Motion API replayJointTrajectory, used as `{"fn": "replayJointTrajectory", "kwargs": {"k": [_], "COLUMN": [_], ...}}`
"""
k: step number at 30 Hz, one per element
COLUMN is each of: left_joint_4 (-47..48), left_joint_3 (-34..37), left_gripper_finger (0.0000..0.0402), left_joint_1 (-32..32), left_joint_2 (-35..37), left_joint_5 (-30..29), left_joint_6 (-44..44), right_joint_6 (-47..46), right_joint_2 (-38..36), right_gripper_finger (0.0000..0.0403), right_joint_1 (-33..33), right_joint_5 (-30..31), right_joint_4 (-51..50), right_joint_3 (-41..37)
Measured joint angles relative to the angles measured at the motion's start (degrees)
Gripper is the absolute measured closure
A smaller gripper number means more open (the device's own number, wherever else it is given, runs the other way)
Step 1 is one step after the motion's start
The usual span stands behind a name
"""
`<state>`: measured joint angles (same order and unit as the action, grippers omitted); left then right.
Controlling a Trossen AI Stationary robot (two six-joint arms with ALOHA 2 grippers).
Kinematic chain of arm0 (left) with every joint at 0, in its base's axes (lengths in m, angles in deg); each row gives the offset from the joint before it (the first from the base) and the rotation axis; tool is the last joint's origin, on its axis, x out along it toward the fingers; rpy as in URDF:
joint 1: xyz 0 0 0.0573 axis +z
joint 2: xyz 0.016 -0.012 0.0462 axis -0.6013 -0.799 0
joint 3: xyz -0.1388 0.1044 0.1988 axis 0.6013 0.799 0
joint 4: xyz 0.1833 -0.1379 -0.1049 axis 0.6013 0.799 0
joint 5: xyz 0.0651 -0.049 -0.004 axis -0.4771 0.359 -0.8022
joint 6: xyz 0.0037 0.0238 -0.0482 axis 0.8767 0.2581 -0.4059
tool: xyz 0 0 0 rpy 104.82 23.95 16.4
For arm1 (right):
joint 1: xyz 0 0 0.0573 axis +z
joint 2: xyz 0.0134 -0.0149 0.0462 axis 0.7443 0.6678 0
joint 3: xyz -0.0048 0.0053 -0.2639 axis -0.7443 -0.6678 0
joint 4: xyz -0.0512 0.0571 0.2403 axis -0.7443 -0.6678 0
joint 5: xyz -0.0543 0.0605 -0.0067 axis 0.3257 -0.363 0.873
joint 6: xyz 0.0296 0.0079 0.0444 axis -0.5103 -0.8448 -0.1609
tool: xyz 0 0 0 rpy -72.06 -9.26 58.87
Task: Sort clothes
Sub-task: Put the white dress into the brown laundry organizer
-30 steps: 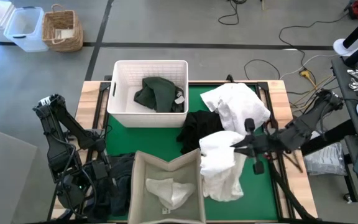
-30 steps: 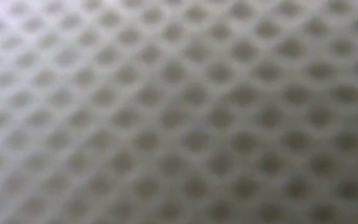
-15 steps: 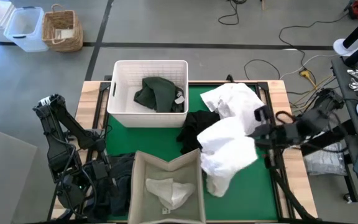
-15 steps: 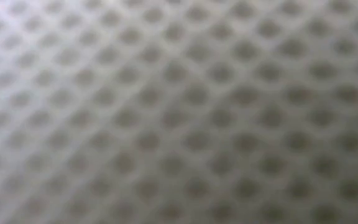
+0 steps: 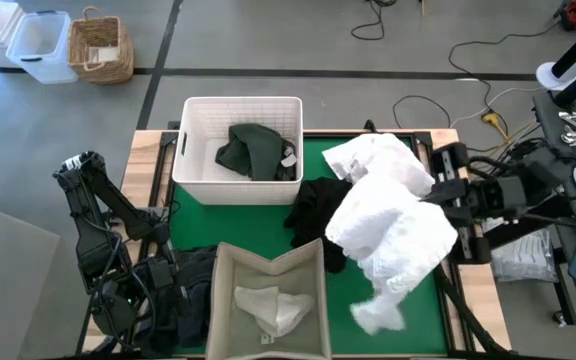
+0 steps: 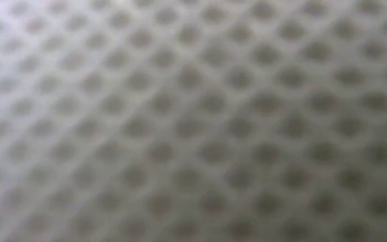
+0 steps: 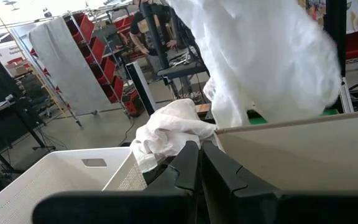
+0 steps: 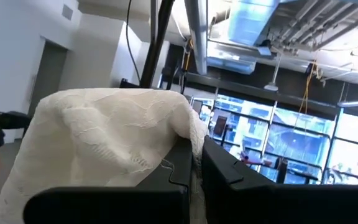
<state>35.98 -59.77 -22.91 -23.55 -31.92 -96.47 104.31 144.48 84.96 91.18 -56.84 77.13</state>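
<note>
1. Mid-sort, judging by the spread: one dark green garment [image 5: 251, 150] lying in the white basket [image 5: 193, 150] and one white garment [image 5: 268, 308] in the beige bin [image 5: 313, 290], both well off from the right pincer [image 5: 438, 192], toward the left arm's side of the desk [image 5: 418, 310].

2. Clamped in the right pincer, lifted clear of the green mat [image 5: 313, 160]: a white lace garment [image 5: 393, 235], bunched at the shut fingertips in the right wrist view and draping away from them.

3. Long axis of that garment: slanting from the grip down and across toward the desk's near edge, loose tail end lowest and farthest from the pincer; broad middle billowed, not flat.

4. Left to sort, as far as visible: a second white garment [image 5: 373, 160] just beside the right pincer on its far-desk side, partly under the lifted piece; a black garment [image 5: 313, 205] beyond the hanging cloth, between it and the basket.

5. Left pincer [image 7: 199, 163] shut on nothing, parked low at the beige bin's outer side, the second white garment in view beyond its tips.

6. Low view blocked by a mesh surface; nothing readable there.
</note>
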Motion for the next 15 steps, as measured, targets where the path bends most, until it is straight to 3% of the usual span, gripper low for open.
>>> {"fn": "replayJointTrajectory", "kwargs": {"k": [15], "left_joint_4": [0.0], "left_joint_3": [0.0], "left_gripper_finger": [0.0401], "left_joint_1": [0.0], "left_joint_2": [0.0], "left_joint_5": [0.0], "left_joint_6": [0.0], "right_joint_6": [8.7], "right_joint_2": [16.8], "right_gripper_finger": [0.0394], "right_joint_1": [0.0], "right_joint_5": [-0.8], "right_joint_4": [-3.3], "right_joint_3": [27.0]}}
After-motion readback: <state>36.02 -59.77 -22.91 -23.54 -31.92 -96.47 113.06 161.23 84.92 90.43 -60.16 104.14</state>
